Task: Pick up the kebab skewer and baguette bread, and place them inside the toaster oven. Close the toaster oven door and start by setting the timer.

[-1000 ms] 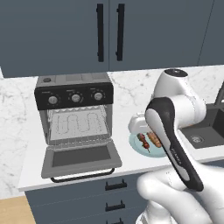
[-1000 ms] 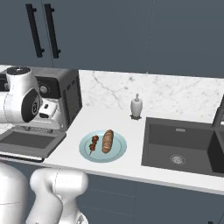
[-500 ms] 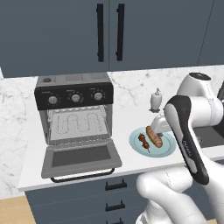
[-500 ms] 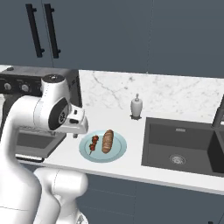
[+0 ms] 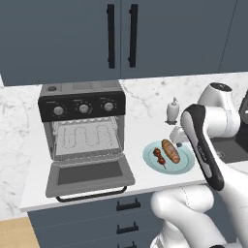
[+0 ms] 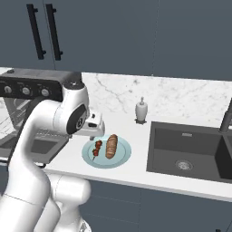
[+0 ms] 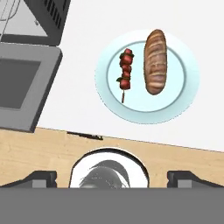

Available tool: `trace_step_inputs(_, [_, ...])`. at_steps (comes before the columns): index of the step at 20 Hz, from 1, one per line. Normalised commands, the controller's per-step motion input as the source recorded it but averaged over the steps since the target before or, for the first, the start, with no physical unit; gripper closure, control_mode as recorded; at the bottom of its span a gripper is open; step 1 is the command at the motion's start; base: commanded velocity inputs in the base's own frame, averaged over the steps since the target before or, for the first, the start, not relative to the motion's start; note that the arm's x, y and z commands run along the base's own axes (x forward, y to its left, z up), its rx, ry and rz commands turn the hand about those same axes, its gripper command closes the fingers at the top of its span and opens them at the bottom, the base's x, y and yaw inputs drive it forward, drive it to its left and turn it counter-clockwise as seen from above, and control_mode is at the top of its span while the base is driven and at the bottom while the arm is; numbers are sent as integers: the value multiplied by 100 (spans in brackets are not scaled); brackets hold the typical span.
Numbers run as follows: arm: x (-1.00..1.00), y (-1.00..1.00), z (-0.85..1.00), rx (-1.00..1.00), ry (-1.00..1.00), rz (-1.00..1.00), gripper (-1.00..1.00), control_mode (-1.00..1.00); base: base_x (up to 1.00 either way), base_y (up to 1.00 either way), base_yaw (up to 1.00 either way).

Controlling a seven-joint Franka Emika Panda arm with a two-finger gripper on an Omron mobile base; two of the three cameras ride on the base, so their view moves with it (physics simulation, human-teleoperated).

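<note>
The kebab skewer (image 5: 158, 156) (image 6: 97, 149) (image 7: 126, 72) and the baguette bread (image 5: 170, 151) (image 6: 111, 146) (image 7: 155, 61) lie side by side on a pale blue plate (image 5: 185, 165) (image 6: 123, 157) (image 7: 183, 94). Left of the plate stands the toaster oven (image 5: 82, 104) (image 6: 31, 86), its wire rack bare. The toaster oven door (image 5: 89, 175) (image 7: 24, 85) is dropped flat open. My gripper (image 7: 118, 178) hangs well above the plate's near side, open, its fingertips (image 7: 41, 177) far apart and holding nothing. My own forearm partly hides it in the left base view.
A white soap dispenser (image 5: 173, 111) (image 6: 142, 110) stands at the marble backsplash behind the plate. A dark sink (image 6: 190, 154) with a black faucet (image 6: 225, 118) lies to the right. Dark cabinets (image 5: 121, 36) hang above. The counter's front edge runs close to the plate.
The arm has swung right, from in front of the oven to over the plate. The gripper has stayed open. The skewer, bread and oven door have not moved.
</note>
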Motion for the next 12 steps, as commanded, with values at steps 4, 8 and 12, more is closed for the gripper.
trace_step_inputs(4, [48,3,-7,0,0,0,-100,-100,0,0,0])
trace_step_inputs(8, [29,-2,-33,-1,0,0,-100,-100,0,0,0])
trace_step_inputs(12, [11,-27,-63,-3,2,0,-100,-100,0,0,0])
